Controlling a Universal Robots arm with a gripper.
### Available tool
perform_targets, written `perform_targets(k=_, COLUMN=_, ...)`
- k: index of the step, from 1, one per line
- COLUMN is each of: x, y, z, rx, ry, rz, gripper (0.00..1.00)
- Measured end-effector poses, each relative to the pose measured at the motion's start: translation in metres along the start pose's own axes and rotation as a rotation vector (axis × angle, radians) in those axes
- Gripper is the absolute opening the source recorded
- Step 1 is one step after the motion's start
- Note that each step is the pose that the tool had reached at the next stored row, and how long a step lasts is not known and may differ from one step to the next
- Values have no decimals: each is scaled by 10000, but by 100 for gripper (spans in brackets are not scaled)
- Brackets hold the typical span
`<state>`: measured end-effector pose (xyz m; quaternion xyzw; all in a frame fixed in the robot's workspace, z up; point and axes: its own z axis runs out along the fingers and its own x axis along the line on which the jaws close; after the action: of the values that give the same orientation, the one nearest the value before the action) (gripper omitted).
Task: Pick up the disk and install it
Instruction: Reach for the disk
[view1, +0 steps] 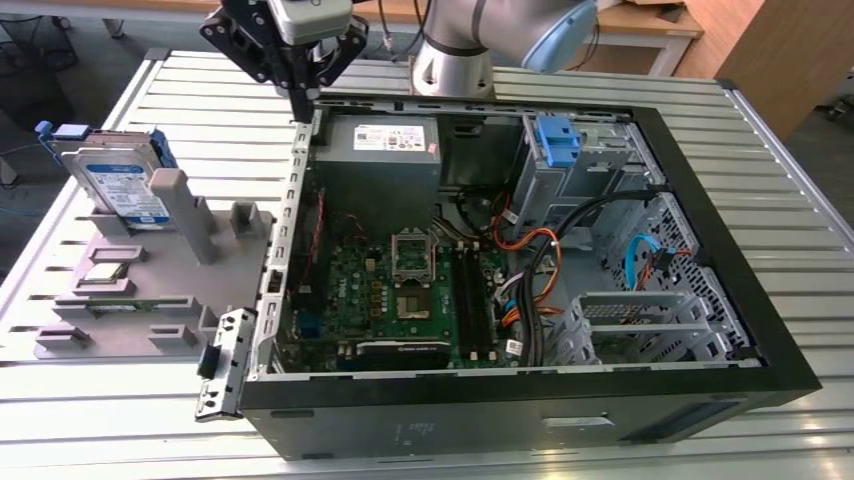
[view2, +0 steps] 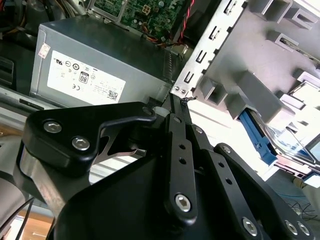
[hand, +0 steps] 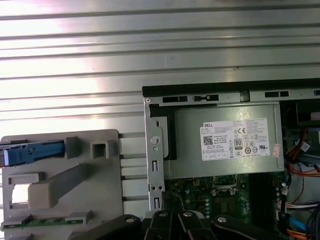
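The disk (view1: 123, 183) stands on edge in a grey holder (view1: 174, 265) on the exterior view's left, silver with a blue-and-white label and blue side rails. In both wrist views it shows as a blue rail and silver edge, the disk (view2: 292, 145) beside the holder's blocks and the disk (hand: 32, 152) at the holder's far end. My gripper (view1: 304, 98) hangs above the back left corner of the open computer case (view1: 287, 250), well apart from the disk. Its fingers (view2: 176, 117) are shut together with nothing between them.
Inside the case a grey power-supply box (view1: 378, 140) sits at the back, beside a bare blue bracket (view1: 558, 138) in the drive cage. The motherboard (view1: 400, 285) and cables fill the floor. The holder also carries a memory stick (view1: 114, 305). The ribbed metal table (view1: 787, 190) surrounds everything.
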<state>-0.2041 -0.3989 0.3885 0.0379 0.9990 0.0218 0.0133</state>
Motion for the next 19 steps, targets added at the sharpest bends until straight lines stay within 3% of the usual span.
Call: perform_targets(k=19, x=301, y=-23, z=7, rx=0, ry=0, rz=-1, gripper=11)
